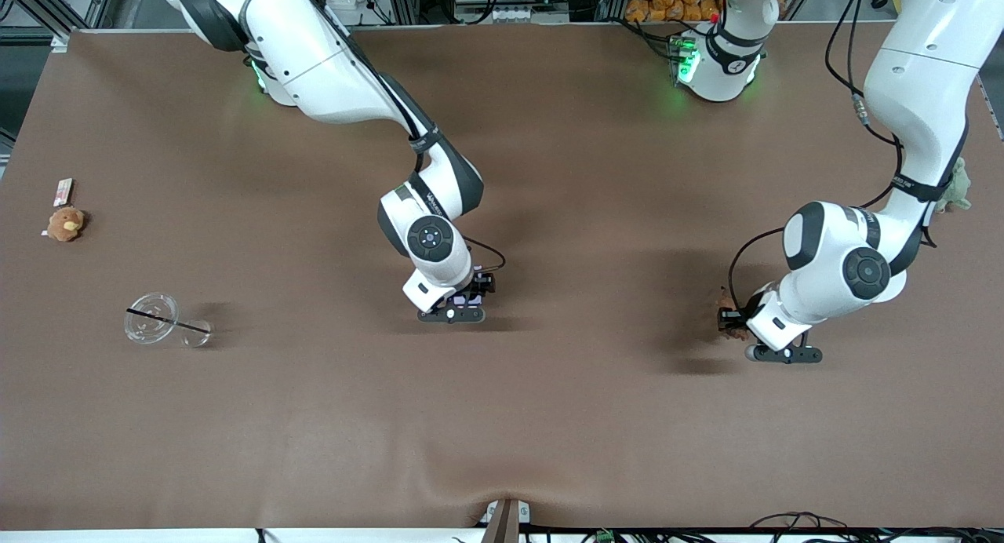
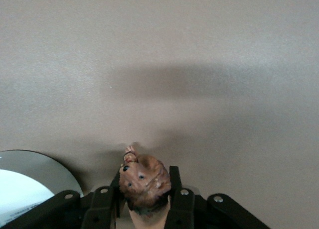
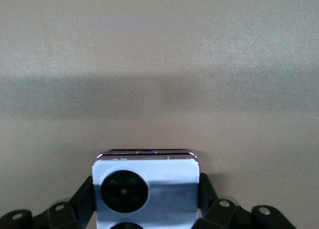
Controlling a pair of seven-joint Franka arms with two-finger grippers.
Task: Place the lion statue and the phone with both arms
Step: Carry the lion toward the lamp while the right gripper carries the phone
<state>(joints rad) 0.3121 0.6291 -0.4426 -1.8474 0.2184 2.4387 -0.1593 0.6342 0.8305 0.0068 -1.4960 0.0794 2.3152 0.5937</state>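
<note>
Lion statue (image 2: 144,181) and phone (image 3: 145,189) are each held by one arm, so the picking up looks done and the putting down is what is left.

The left end effector (image 2: 147,209) is clenched on the lion statue. Its two dark fingers (image 2: 178,204) press on the sides of the little brown body, and the face with two black eyes points out past them. In the front view only a small brown bit of the lion statue (image 1: 725,300) shows beside the left end effector (image 1: 741,323), low over the brown desk (image 1: 549,417), toward the left arm's end. I cannot tell if the lion statue touches the desk yet.

The right end effector (image 3: 145,209) is clenched on the phone. The pale phone sits flat between the fingers (image 3: 205,194), with one round black camera circle showing and a second one cut off at the edge. In the front view the right end effector (image 1: 459,304) is low over the middle of the desk, well apart from the left end effector.

A clear cup (image 1: 153,317) with a black straw (image 1: 166,321) lies toward the right arm's end, well apart from the right end effector. A small brown plush toy (image 1: 66,224) sits farther from the camera than the cup. A green plush toy (image 1: 957,186) peeks out beside the left arm.

Both things look close to the desk. I think each arm next needs to set its thing down and let go.
</note>
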